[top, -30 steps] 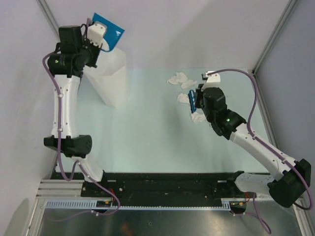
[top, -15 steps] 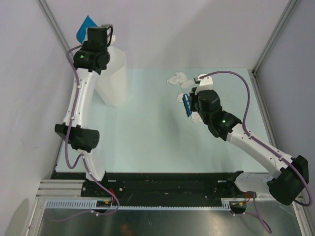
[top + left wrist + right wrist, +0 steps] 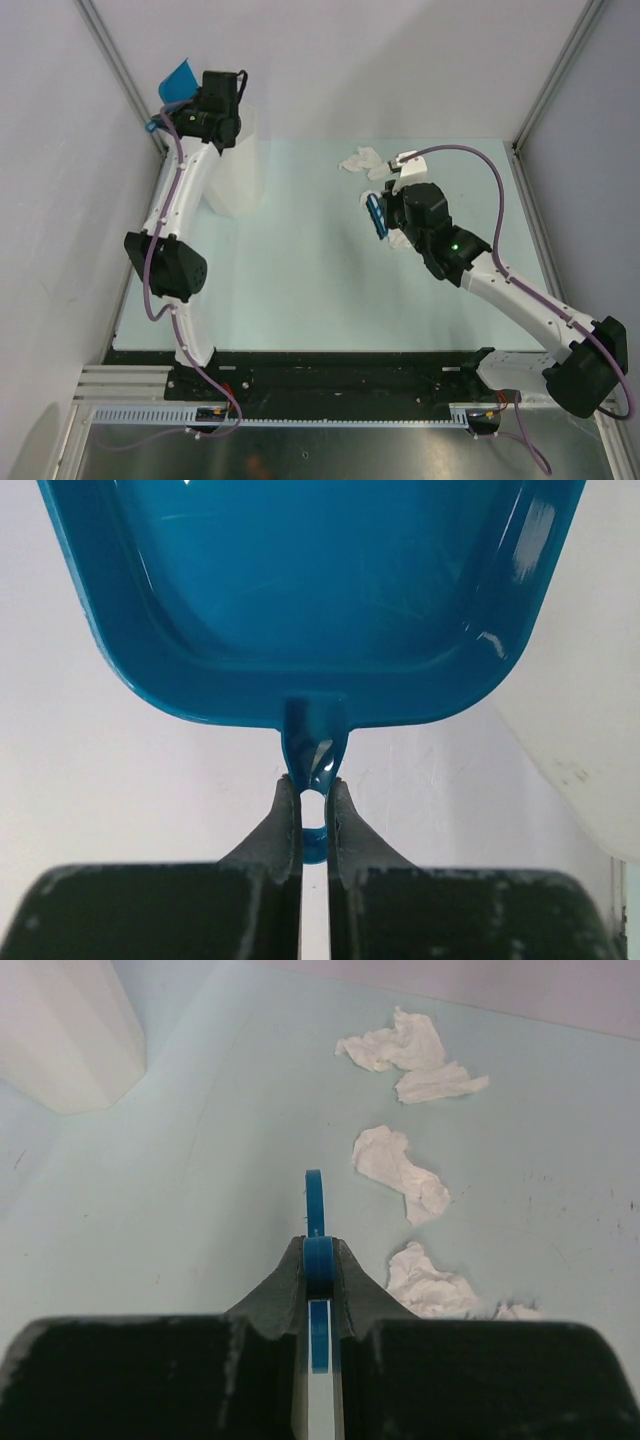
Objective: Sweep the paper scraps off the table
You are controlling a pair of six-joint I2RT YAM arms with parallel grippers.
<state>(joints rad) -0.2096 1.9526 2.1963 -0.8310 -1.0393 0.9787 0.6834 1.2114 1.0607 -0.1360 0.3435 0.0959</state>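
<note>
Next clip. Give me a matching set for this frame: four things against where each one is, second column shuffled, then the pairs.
1. dustpan
2. paper scraps
3. bin
4. thin blue handle

A. standing at the far left of the table
B. pinched in the right tool
C. lying loose on the table, right of centre
D. gripped by its handle in the left tool

Pairs: 1-D, 2-C, 3-A, 4-B
</note>
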